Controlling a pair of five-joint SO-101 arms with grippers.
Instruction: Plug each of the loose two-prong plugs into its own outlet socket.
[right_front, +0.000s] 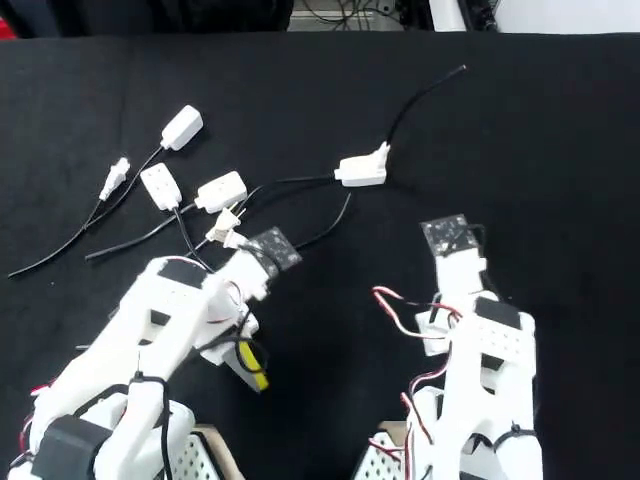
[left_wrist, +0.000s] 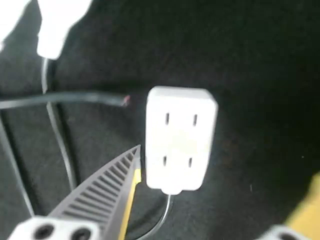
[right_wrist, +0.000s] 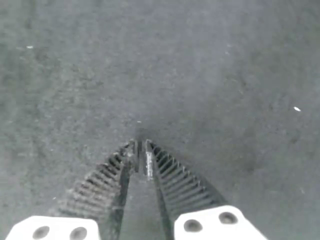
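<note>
Plugs (right_front: 116, 178) and outlet sockets (right_front: 221, 190) lie far left on the table (right_front: 540, 120).

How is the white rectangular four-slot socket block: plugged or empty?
Empty. The white rectangular plastic socket block shows all four slots bare, no prongs inserted.

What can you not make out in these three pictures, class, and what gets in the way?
Left wrist view: the blurred white cord end, cut by the frame edge, could be plug or socket.
Same view: the cord of the outlet block leaves the frame.
High view: the small plug by the left arm is too small to show its prongs clearly.
</note>
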